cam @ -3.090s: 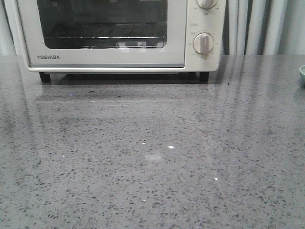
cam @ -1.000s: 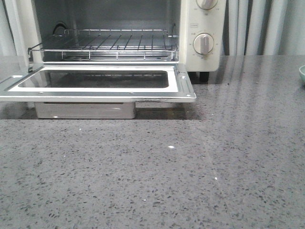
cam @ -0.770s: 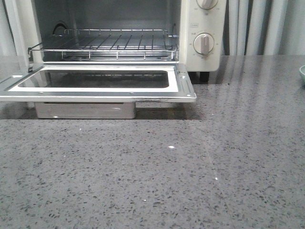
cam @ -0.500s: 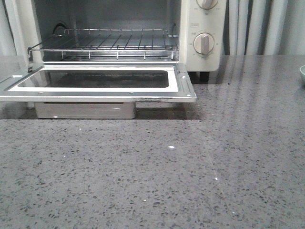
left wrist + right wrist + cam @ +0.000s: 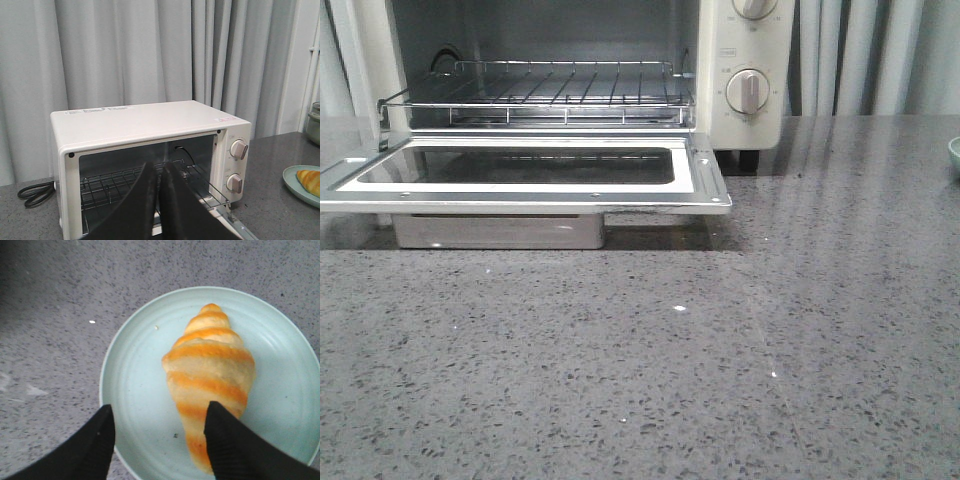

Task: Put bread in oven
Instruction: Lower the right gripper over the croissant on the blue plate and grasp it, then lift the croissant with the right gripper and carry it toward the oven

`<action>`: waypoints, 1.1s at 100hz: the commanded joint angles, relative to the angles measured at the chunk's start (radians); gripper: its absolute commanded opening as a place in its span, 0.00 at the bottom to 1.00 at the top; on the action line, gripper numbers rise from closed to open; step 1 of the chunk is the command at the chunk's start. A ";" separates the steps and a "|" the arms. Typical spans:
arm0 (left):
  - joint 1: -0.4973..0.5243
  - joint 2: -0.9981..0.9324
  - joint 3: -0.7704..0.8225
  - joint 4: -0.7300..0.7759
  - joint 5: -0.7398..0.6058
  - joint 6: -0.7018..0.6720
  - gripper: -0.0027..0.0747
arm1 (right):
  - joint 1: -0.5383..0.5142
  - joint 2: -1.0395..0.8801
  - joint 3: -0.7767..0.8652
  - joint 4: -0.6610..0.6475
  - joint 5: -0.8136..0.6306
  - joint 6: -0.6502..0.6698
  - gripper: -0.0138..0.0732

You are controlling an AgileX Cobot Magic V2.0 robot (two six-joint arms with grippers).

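The cream-white oven [image 5: 740,60] stands at the back left of the front view with its glass door [image 5: 520,170] folded down flat and the wire rack [image 5: 540,90] bare. In the left wrist view the oven [image 5: 145,125] is ahead, and my left gripper [image 5: 159,170] is shut with nothing in it. The bread [image 5: 210,370], golden with pale stripes, lies on a pale green plate [image 5: 135,380] in the right wrist view. My right gripper [image 5: 159,415] hangs open above the plate, one finger over the bread's tapered end. A slice of the bread [image 5: 310,181] also shows at the left wrist view's edge.
Grey speckled stone counter [image 5: 650,360] runs in front of the oven. The plate's rim [image 5: 954,152] peeks in at the front view's right edge. A black power cord [image 5: 35,192] lies coiled beside the oven. Grey curtains [image 5: 150,50] hang behind. A grey pot [image 5: 313,122] stands past the plate.
The oven door was closed about three seconds ago and has been lying open for the last second. Nothing has moved in the front view since.
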State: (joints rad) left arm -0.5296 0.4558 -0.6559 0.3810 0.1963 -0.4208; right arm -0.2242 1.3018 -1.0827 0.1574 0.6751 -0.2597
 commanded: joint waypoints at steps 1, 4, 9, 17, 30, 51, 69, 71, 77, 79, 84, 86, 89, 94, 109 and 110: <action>-0.010 0.005 -0.031 0.004 -0.064 -0.002 0.01 | -0.011 0.004 -0.034 -0.031 -0.098 -0.005 0.58; -0.010 0.005 -0.031 0.004 -0.063 -0.002 0.01 | -0.016 0.014 -0.034 -0.031 -0.110 -0.005 0.58; -0.010 0.005 -0.031 0.004 -0.061 -0.002 0.01 | -0.020 0.029 -0.034 -0.031 -0.129 -0.005 0.58; -0.010 0.005 -0.031 0.004 -0.061 -0.002 0.01 | -0.033 0.055 -0.034 -0.031 -0.146 -0.005 0.59; -0.010 0.005 -0.031 0.004 -0.059 -0.002 0.01 | -0.057 0.105 -0.034 -0.031 -0.157 -0.005 0.64; -0.010 0.005 -0.031 0.004 -0.056 -0.002 0.01 | -0.060 0.151 -0.034 -0.031 -0.218 -0.005 0.71; -0.010 0.005 -0.031 0.004 -0.056 -0.002 0.01 | -0.060 0.182 -0.034 -0.031 -0.266 -0.005 0.69; -0.010 0.005 -0.031 0.004 -0.056 -0.002 0.01 | -0.060 0.184 -0.034 -0.031 -0.268 -0.005 0.69; -0.010 0.005 -0.031 0.004 -0.056 -0.002 0.01 | -0.060 0.195 -0.034 -0.031 -0.269 -0.005 0.67; -0.010 0.005 -0.031 0.004 -0.056 -0.002 0.01 | -0.060 0.198 -0.034 -0.031 -0.270 -0.005 0.66; -0.010 0.005 -0.031 0.004 -0.056 -0.002 0.01 | -0.060 0.207 -0.034 -0.031 -0.270 -0.005 0.63; -0.010 0.005 -0.031 0.004 -0.056 -0.002 0.01 | -0.060 0.212 -0.034 -0.033 -0.270 -0.005 0.62; -0.010 0.005 -0.031 0.004 -0.056 -0.002 0.01 | -0.060 0.216 -0.034 -0.033 -0.270 -0.005 0.61; -0.010 0.005 -0.031 0.004 -0.056 -0.002 0.01 | -0.060 0.221 -0.034 -0.033 -0.270 -0.005 0.58; -0.010 0.005 -0.031 0.004 -0.056 -0.002 0.01 | -0.060 0.225 -0.034 -0.033 -0.271 -0.005 0.48; -0.010 0.005 -0.031 0.004 -0.056 -0.002 0.01 | -0.060 0.225 -0.034 -0.033 -0.273 -0.005 0.47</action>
State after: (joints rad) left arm -0.5296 0.4558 -0.6559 0.3810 0.2061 -0.4208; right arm -0.2789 1.5571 -1.0827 0.1304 0.4577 -0.2597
